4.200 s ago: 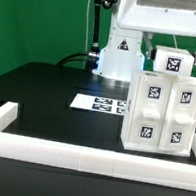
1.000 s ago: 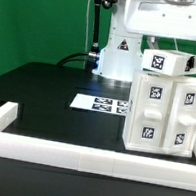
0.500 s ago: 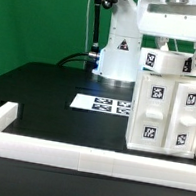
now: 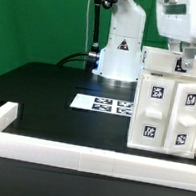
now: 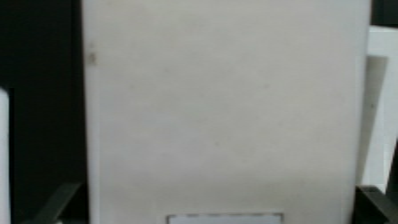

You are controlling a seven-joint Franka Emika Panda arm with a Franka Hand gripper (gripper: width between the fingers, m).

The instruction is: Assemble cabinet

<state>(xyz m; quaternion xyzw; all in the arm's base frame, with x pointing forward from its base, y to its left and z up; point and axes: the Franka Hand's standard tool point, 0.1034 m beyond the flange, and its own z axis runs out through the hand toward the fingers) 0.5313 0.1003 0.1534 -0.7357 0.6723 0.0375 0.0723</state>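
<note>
— White plastic boxy cabinet with black-and-white square tags (image 4: 168,111): position?
— Upright on the black table (image 4: 45,104), exterior view's right. At its top, the tool (image 4: 179,57); its opening cannot be told. Flat white marker board (image 4: 100,104) lies farther back.

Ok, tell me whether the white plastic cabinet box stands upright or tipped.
Upright. The white plastic tagged cabinet box sits flat on the black table, and its front edges run vertical in the exterior view.

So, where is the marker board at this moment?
In the exterior view the marker board lies flat on the black table, just to the exterior view's left of the white cabinet, in front of the robot's base.
</note>
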